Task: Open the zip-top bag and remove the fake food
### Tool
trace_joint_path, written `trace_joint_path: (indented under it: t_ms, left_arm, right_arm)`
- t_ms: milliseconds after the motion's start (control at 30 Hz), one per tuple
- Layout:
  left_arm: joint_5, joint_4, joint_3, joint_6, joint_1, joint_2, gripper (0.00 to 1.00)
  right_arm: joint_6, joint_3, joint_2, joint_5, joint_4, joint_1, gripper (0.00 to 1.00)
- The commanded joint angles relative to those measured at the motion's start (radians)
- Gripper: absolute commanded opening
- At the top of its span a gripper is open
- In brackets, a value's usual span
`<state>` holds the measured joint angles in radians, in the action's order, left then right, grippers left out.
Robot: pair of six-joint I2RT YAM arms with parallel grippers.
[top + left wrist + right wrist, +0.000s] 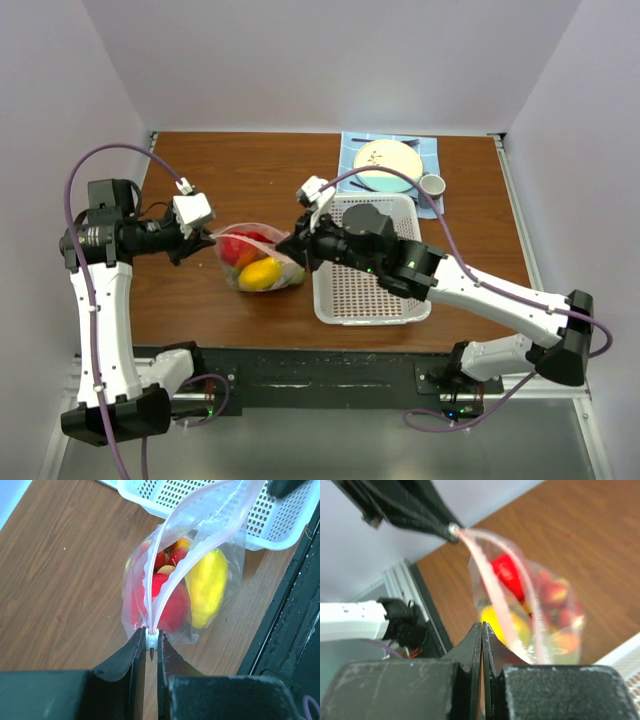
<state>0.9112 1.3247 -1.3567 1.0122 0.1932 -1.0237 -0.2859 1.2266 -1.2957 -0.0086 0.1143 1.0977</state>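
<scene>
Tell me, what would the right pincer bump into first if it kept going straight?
Most likely the zip-top bag. It hangs just ahead of the shut right pincer, with the fake food inside. Depth is hard to judge.

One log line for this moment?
left hand: shut on zip-top bag corner | right hand: shut beside bag, grip unclear | bag mouth: parted | fake food: inside

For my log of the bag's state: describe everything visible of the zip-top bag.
The zip-top bag is clear, crinkly plastic with a pinkish zip strip, its mouth parted. Its body rests on the wooden table beside the white basket, holding the fake food: red, yellow, strawberries. The left gripper pinches its zip end; the right gripper is shut at the other end, hold unclear.
</scene>
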Motion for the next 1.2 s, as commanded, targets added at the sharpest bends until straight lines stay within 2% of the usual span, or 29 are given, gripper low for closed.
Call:
trace_joint_path:
  t_ms: [0, 300, 767, 800, 867, 933, 1033, 1133, 1167]
  left_arm:
    - [0.020, -0.009, -0.036, -0.020, -0.012, 0.031, 0.00]
    - [0.009, -0.007, -0.038, -0.044, -0.041, 0.083, 0.00]
    - [0.048, -0.007, 0.014, -0.139, -0.150, 0.155, 0.00]
    - [0.051, -0.007, 0.028, -0.149, -0.162, 0.160, 0.05]
    - [0.054, -0.007, 0.034, -0.159, -0.173, 0.163, 0.43]
    - [0.055, -0.007, 0.024, -0.181, -0.179, 0.160, 0.70]
    - [0.046, -0.010, -0.022, -0.205, -0.179, 0.126, 0.75]
    - [0.017, -0.038, -0.102, -0.268, -0.179, 0.076, 0.76]
    - [-0.020, -0.098, -0.111, -0.288, -0.179, 0.070, 0.76]
  right_arm:
    - [-0.029, 0.033, -0.034, 0.041, -0.013, 0.036, 0.00]
    - [-0.021, 0.077, -0.082, 0.189, -0.008, 0.036, 0.00]
    - [-0.041, 0.111, -0.151, 0.246, -0.039, 0.034, 0.00]
    - [-0.039, 0.116, -0.158, 0.245, -0.038, 0.036, 0.00]
    - [-0.033, 0.135, -0.174, 0.237, -0.027, 0.036, 0.00]
    - [-0.030, 0.145, -0.175, 0.231, -0.010, 0.036, 0.00]
    - [-0.024, 0.130, -0.152, 0.231, 0.016, 0.044, 0.00]
    - [-0.029, 0.093, -0.129, 0.225, 0.045, 0.054, 0.00]
    - [-0.029, 0.085, -0.129, 0.225, 0.059, 0.060, 0.00]
